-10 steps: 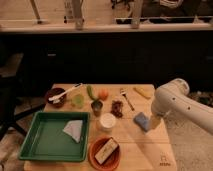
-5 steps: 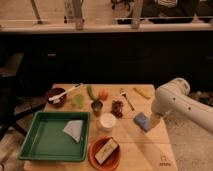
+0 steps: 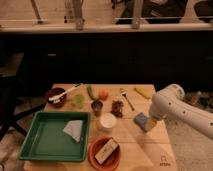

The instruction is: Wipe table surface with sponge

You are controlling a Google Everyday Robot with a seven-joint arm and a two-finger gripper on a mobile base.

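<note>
The step in hand is judged to be the reach for the sponge (image 3: 141, 120); no wiping is seen yet. The sponge is found flat on the table surface (image 3: 142, 152), close to the edge on the right of the camera view and about midway between the far and near edges, just past the white cup (image 3: 106, 121). The gripper (image 3: 150, 121) is held low at the edge-side end of the sponge, at the tip of the white arm (image 3: 175, 107) that is brought in from beyond that edge. Its fingers are taken to be spread wide, and no pinch on the sponge is made out. Whether the sponge is already touched cannot be told.

For the next move, the fingers must be lowered astride the pad and pressed onto it. It must then be dragged flat over the bare planks toward the near right corner. The cup and the orange plate (image 3: 93, 149) must be kept clear of, as they stand close to that stretch.

Against the earlier frames, the arm and gripper are seen to be a little lower; the sponge is found in the same place, and the green tray (image 3: 30, 131) with the folded cloth (image 3: 74, 129) is left as it was.
</note>
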